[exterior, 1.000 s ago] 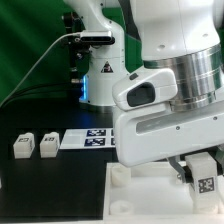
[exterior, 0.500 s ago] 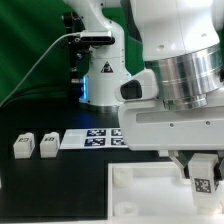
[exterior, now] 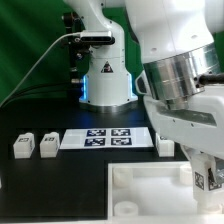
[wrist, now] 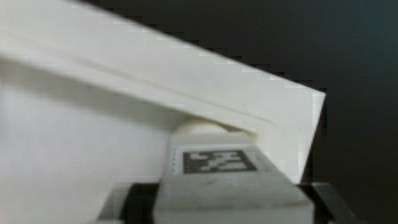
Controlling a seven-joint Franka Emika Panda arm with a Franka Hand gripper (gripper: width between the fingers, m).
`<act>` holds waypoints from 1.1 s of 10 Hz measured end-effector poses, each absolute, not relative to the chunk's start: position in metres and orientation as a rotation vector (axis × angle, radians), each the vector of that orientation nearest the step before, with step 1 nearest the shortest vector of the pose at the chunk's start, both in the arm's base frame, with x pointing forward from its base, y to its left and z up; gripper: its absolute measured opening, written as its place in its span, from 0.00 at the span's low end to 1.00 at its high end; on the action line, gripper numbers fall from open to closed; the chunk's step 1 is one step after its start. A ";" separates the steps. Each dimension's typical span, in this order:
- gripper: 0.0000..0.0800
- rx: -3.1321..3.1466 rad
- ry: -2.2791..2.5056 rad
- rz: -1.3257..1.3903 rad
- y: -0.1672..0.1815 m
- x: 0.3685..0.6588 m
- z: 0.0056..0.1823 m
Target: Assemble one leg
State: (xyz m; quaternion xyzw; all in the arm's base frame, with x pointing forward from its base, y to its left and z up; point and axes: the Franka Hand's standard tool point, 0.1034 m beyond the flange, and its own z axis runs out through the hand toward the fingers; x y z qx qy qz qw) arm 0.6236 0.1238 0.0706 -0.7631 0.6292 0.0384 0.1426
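My gripper point(exterior: 207, 183) is shut on a leg point(exterior: 207, 180), a small white peg with a black-and-white tag, at the exterior view's right edge over the white square base point(exterior: 150, 190). In the wrist view the leg point(wrist: 219, 165) sits between my dark fingers point(wrist: 130, 203), its tip against a corner of the base point(wrist: 107, 120). Two more legs point(exterior: 22, 145) point(exterior: 47, 145) stand at the exterior view's left, and another leg point(exterior: 164, 145) stands beside the marker board.
The marker board point(exterior: 105, 138) lies flat behind the base. The arm's pedestal point(exterior: 105, 75) stands at the back. A cable runs along the back left. The table is black.
The gripper has turned nearly in place, twisting the leg with it and uncovering the marker board and the leg beside it.
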 end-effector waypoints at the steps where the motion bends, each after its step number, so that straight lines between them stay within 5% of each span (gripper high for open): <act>1: 0.37 -2.128 1.899 0.128 0.126 0.624 0.071; 3: 0.46 -2.182 1.830 0.117 0.126 0.624 0.070; 4: 0.69 -2.183 1.829 0.117 0.126 0.624 0.070; 5: 0.78 -2.314 1.664 0.096 0.125 0.623 0.070; 11: 0.81 -2.806 0.687 -0.016 0.125 0.627 0.077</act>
